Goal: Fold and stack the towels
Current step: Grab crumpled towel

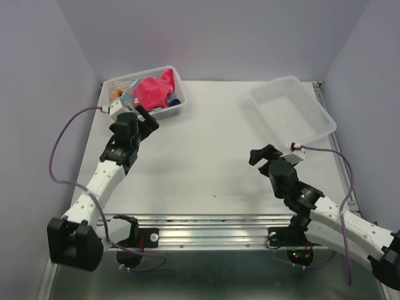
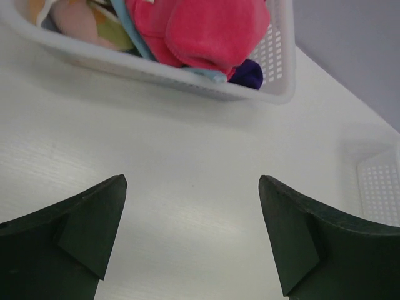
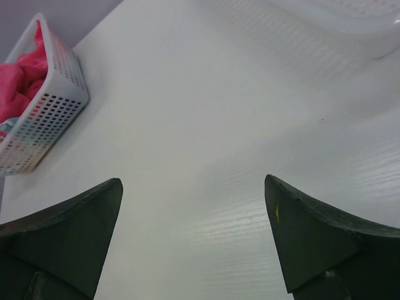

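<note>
The towels lie bunched in a white perforated basket (image 1: pixel 167 112) at the table's back left. A bright pink-red towel (image 1: pixel 153 90) is on top, a dark purple one (image 1: pixel 177 100) shows at the right end, and peach (image 1: pixel 116 95) and light blue (image 1: pixel 129 100) ones at the left. My left gripper (image 1: pixel 149 117) hovers just in front of that basket, open and holding nothing. In the left wrist view the gripper (image 2: pixel 192 187) frames bare table, with the pink towel (image 2: pixel 206 31) and purple towel (image 2: pixel 250 74) beyond. My right gripper (image 1: pixel 262 154) (image 3: pixel 194 187) is open over the table's right middle.
An empty white basket (image 1: pixel 294 112) sits tilted at the back right, just beyond the right gripper; its rim shows in the wrist views (image 2: pixel 381 194) (image 3: pixel 337 25). The white table (image 1: pixel 212 156) is walled in by purple panels. A metal rail (image 1: pixel 206 228) runs along the near edge.
</note>
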`<move>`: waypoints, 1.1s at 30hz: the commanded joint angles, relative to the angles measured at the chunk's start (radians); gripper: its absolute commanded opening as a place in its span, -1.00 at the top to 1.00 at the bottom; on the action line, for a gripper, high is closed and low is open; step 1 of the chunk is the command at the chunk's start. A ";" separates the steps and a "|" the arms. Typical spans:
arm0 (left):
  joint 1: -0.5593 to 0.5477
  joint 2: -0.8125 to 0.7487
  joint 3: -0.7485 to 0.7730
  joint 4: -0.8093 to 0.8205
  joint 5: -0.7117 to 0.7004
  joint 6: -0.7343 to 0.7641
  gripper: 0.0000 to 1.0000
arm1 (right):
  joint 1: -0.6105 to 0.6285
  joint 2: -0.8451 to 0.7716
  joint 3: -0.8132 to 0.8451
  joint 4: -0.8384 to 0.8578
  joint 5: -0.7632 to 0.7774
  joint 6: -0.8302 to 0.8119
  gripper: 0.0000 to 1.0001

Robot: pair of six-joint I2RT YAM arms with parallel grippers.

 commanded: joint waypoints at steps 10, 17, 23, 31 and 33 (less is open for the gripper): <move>0.132 0.775 0.816 -0.091 0.013 0.241 -0.98 | 0.006 0.069 -0.029 0.170 0.148 -0.128 -1.00; 0.142 1.008 1.077 -0.161 0.128 0.302 -0.90 | 0.008 0.119 -0.018 0.183 0.133 -0.158 -1.00; 0.155 1.122 1.208 -0.218 0.119 0.322 -0.62 | 0.008 0.145 0.017 0.125 0.126 -0.142 -1.00; 0.165 1.101 1.210 -0.247 0.153 0.307 1.00 | 0.008 0.138 0.020 0.086 0.117 -0.122 -1.00; 0.165 1.059 1.171 -0.218 0.177 0.307 1.00 | 0.006 0.133 0.019 0.084 0.113 -0.122 -1.00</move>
